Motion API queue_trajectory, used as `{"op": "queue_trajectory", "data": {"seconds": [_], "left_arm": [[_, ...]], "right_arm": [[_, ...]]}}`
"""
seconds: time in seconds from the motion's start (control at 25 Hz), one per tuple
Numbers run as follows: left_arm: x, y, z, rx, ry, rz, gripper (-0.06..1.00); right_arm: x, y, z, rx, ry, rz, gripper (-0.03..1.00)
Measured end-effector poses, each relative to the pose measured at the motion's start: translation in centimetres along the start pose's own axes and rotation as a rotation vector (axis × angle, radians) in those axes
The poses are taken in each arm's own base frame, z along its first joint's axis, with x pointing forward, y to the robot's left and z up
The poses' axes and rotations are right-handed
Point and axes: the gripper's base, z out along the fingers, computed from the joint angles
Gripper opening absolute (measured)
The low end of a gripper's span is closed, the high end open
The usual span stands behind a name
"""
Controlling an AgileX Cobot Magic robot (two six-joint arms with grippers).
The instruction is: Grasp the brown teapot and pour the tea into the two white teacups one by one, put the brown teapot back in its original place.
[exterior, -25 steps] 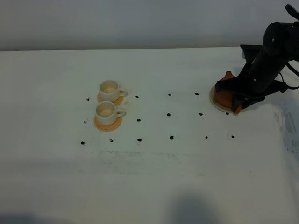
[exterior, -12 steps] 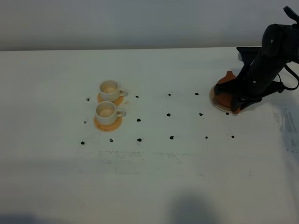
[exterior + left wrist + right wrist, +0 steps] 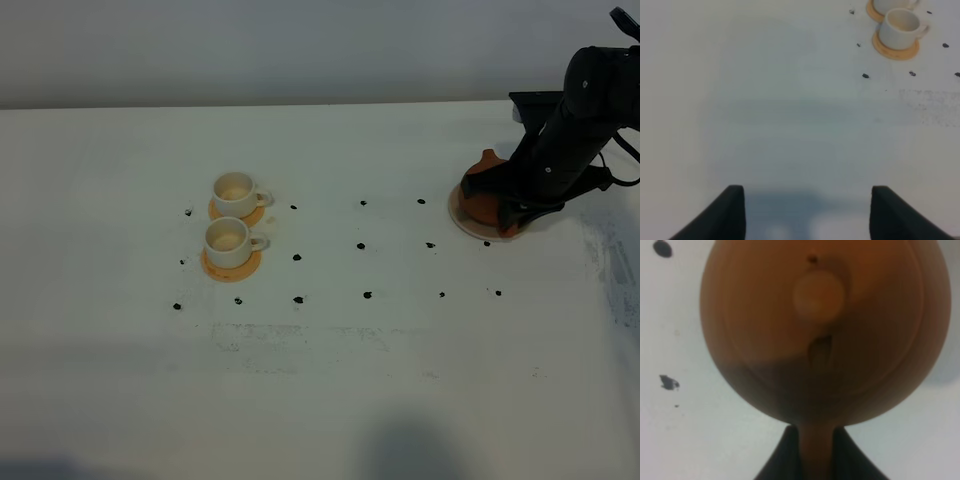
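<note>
At the left, the left jaws show only in their own wrist view: two dark fingers (image 3: 732, 212) are spread wide over the bare white table (image 3: 330, 380), and nothing is gripped. Beyond them, left of the table's middle, two white cups are set one behind the other, close but not touching: the rear cup (image 3: 234, 193) and the front cup (image 3: 227, 240). Each is upright on an orange coaster (image 3: 236, 271), with its handle turned to the right. Small black marks (image 3: 297, 257) are dotted in rows across the table from the cups toward the right. Only these flat marks are seen between the cups and the teapot. Well apart from the cups, at the right, the brown teapot (image 3: 482, 195) is seen on a cream saucer (image 3: 460, 222). Whether it rests there or is just raised cannot be told. Its right side is hidden by the black right arm (image 3: 575, 120). The right jaws are closed on the teapot's handle (image 3: 816, 460), just beside the round body and below the lid knob (image 3: 818, 295).
</note>
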Motion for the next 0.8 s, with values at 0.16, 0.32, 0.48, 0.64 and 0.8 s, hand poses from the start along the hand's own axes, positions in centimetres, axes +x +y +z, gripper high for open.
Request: {"op": "queue_trajectory", "data": {"seconds": [0.16,0.32,0.48,0.64,0.8], "left_arm": [[0.0,0.0,0.0,0.0,0.0,0.0,0.52],[0.0,0.0,0.0,0.0,0.0,0.0,0.52],[0.0,0.0,0.0,0.0,0.0,0.0,0.52],[0.0,0.0,0.0,0.0,0.0,0.0,0.52],[0.0,0.0,0.0,0.0,0.0,0.0,0.52]], "right_arm": [[-0.02,-0.02,0.0,0.002,-0.002,-0.002,0.12],[-0.09,-0.03,0.0,0.003,-0.01,-0.002,0.12],[-0.24,-0.05,0.0,0.005,-0.026,-0.003,0.12],[-0.35,-0.05,-0.01,0.006,-0.039,-0.005,0.12],[-0.39,-0.02,-0.01,0.003,-0.043,-0.018,0.12]]}}
